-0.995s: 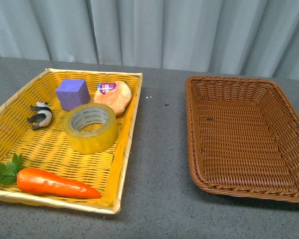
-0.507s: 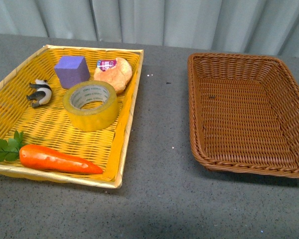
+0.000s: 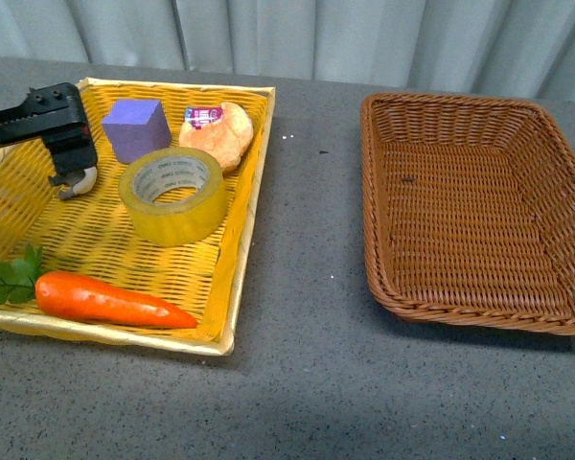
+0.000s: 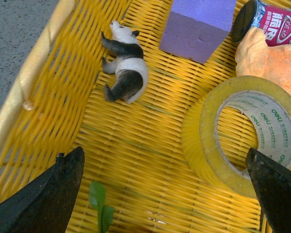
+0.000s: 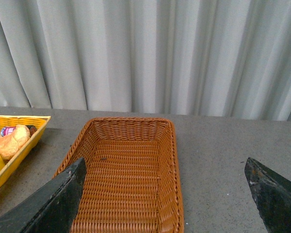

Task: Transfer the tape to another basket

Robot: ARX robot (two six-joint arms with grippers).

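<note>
Presently, the tape [image 3: 172, 195] is found lying flat, core upward, in the yellow tray [image 3: 252, 220], with the purple cube [image 3: 134, 129] at its 11 o'clock and the carrot [image 3: 110, 300] at its 7 o'clock. The left gripper [image 4: 165, 150] is poised over the tray, its fingers [image 4: 43, 204] spread wide and gripping nothing. The tape is seen between them (close by one tip, far from the other). The basket [image 3: 460, 321] stands on the tabletop [image 3: 307, 383] at the tray's 3 o'clock, well apart. The right gripper [image 5: 165, 162] is likewise spread wide.
</note>
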